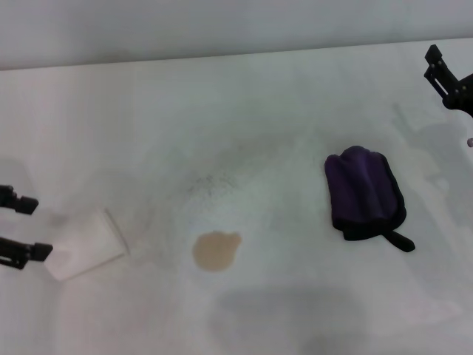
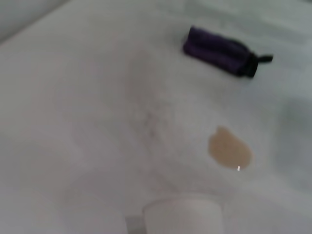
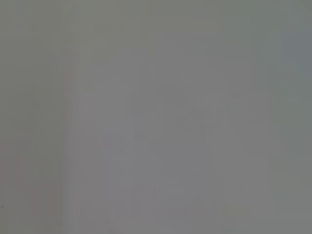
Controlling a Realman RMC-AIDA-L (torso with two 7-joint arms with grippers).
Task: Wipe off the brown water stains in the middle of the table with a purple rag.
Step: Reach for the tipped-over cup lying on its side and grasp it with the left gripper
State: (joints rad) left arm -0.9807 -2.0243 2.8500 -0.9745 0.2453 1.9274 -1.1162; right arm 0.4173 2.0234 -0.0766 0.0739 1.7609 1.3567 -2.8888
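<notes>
- Brown water stains (image 1: 216,251) sit unwiped near the middle of the table (image 1: 244,111), one tan puddle with its edge unbroken.
- Purple rag (image 1: 364,192) lies folded at about 2 o'clock from the puddle, well apart, untouched.
- Right gripper (image 1: 446,76) hovers beyond the rag toward 1 o'clock; its fingers are spread.
- Left gripper (image 1: 18,226), fingers spread, waits at 9 o'clock beside a white cup (image 1: 87,244) lying on its side.
- Everything remains: grasp, carry, wipe.

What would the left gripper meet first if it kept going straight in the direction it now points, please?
Most likely the white paper cup, lying on its side on the table right at the tips of the left gripper, whose jaws stand apart. Whether they already touch the cup is unclear. The brown puddle lies farther along.
</notes>
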